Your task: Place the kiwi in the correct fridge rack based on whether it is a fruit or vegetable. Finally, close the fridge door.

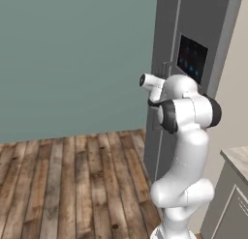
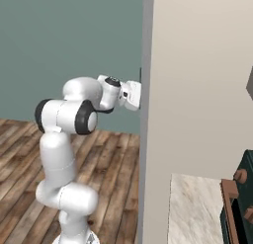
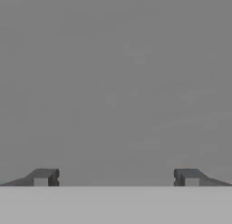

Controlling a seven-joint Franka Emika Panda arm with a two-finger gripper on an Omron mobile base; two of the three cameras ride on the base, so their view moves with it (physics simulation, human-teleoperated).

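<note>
The tall grey fridge [image 1: 167,30] stands ahead of me, with a dark touch panel [image 1: 193,59] on its door. My arm reaches forward at chest height, and my hand [image 2: 131,95] is right up against the grey door edge [image 2: 147,65]. In the hand view my gripper [image 3: 116,177] is open, its two dark fingertips [image 3: 43,177] wide apart with nothing between them. The flat grey door face [image 3: 116,82] lies close in front of them. The kiwi is out of view.
A stone-topped counter [image 1: 237,158] stands at the right, also seen as a marble top [image 2: 192,203] beside a tall pale side panel [image 2: 197,90]. Wooden floor [image 1: 72,185] stretches to the left, below a teal wall [image 1: 72,54].
</note>
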